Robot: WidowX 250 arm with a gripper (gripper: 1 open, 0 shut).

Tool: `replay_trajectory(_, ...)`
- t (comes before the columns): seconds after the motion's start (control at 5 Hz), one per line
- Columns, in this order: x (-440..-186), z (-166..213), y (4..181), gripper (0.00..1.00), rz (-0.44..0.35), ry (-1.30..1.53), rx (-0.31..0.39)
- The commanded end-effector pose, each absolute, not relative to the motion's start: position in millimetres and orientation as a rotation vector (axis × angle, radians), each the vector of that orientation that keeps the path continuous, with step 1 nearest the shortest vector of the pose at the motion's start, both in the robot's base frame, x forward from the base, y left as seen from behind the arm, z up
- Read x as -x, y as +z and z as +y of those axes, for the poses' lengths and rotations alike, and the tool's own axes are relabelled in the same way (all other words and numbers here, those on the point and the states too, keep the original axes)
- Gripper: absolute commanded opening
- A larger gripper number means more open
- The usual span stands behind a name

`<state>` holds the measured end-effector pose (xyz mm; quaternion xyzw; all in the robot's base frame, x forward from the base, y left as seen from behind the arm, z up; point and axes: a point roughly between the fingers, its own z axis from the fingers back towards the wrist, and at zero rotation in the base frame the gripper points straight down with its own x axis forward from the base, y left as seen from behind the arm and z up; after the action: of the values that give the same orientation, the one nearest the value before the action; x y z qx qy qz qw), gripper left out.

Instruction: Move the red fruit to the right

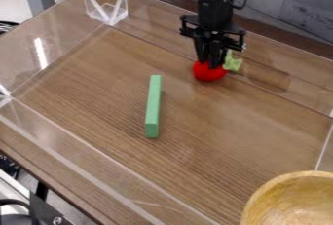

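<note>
The red fruit [208, 71] is a small round bright-red toy with a green leafy stem [235, 63] poking out to its right. It rests on the wooden tabletop near the back of the clear-walled area. My black gripper [212, 61] comes straight down onto it, and its fingers are drawn in tight against the fruit's top half. The upper part of the fruit is hidden behind the fingers.
A long flat green bar [154, 105] lies on the wood to the front left of the fruit. Low clear plastic walls [53, 49] ring the work area. A wooden bowl's rim [293, 202] shows at the bottom right corner.
</note>
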<state>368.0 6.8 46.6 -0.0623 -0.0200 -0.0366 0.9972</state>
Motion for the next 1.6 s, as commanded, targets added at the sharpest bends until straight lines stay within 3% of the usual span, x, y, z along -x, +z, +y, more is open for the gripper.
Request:
replay_trajectory(0.0, -375.5, 5.9, 60.5, 1.00, -0.079, -0.069, 0.119)
replay_trajectory(0.8, -360.8, 10.9, 98.7, 1.00, -0.132, -0.037, 0.176)
replay_trajectory(1.4, -337.5, 53.6, 148.0, 1.00, -0.224, 0.043, 0.193)
